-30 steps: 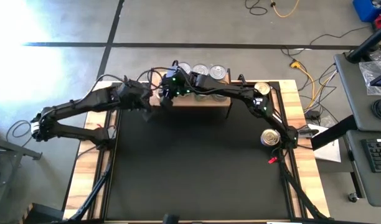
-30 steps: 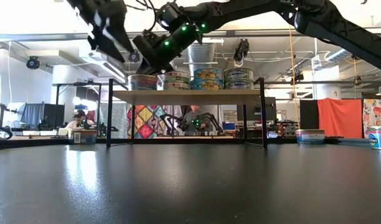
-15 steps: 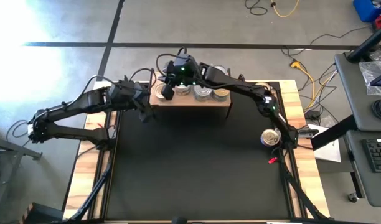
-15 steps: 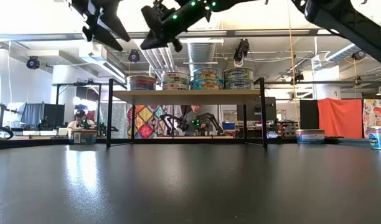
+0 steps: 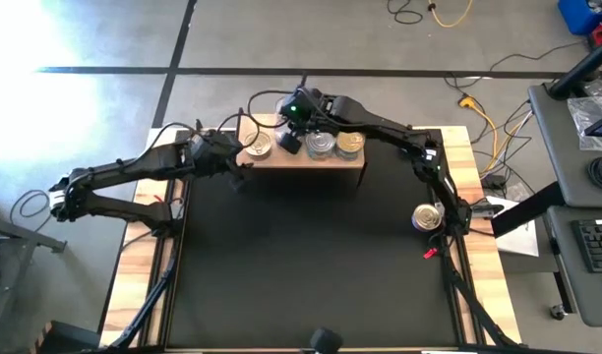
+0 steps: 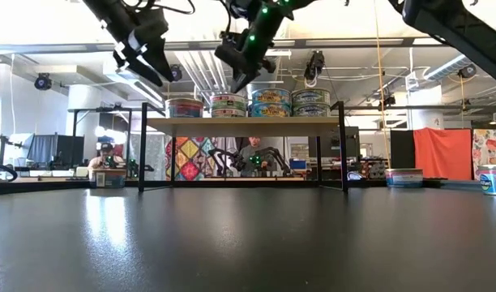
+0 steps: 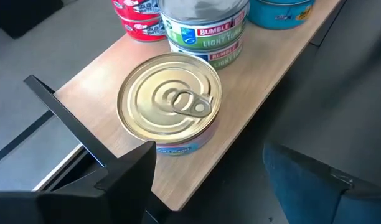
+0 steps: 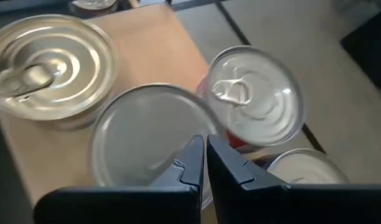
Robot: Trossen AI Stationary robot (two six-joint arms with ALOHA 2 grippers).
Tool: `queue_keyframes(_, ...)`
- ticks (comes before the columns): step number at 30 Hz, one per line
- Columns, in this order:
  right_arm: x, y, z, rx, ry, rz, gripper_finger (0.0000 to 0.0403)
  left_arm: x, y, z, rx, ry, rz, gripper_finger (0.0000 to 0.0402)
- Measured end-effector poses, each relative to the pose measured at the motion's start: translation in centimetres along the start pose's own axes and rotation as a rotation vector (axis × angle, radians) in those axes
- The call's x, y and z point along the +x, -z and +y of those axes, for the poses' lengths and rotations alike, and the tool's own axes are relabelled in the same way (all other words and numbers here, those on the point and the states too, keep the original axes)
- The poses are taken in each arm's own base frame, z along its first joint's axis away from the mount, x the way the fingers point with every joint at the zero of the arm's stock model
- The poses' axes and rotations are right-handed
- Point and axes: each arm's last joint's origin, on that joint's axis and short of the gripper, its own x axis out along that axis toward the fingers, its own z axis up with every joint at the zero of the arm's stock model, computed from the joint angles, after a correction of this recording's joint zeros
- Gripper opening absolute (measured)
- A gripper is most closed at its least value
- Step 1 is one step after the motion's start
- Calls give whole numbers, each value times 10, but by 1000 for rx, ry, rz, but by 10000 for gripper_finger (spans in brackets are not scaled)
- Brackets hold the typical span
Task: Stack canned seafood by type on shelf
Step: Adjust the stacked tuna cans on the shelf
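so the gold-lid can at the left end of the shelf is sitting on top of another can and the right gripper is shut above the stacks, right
Not quite. The gold-lid can sits alone, directly on the shelf board, not on another can; the left wrist view shows wood under it, and the low view shows it single while neighbours are stacked. The rest holds: the right gripper is shut above the stacks.

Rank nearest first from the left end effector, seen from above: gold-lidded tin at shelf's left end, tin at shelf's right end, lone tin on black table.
1. Gold-lidded round metal tin, shelf's left end, beside the left end effector.
2. Round metal tin, shelf's right end.
3. Lone round tin, table's right side.
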Motion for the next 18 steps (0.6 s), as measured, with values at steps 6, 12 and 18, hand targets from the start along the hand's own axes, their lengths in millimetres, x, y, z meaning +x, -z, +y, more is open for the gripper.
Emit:
queue_keyframes(6,1,6,7,50,-186,55,13,-4,0,1,-21,3,-15,278)
queue_keyframes(12,-15,-2,4,78,-267,-8,13,-7,0,2,-45,3,-21,278)
queue_keyframes(18,-1,-7,-20,9,-98,-73,13,-7,-3,2,-67,8,-46,278)
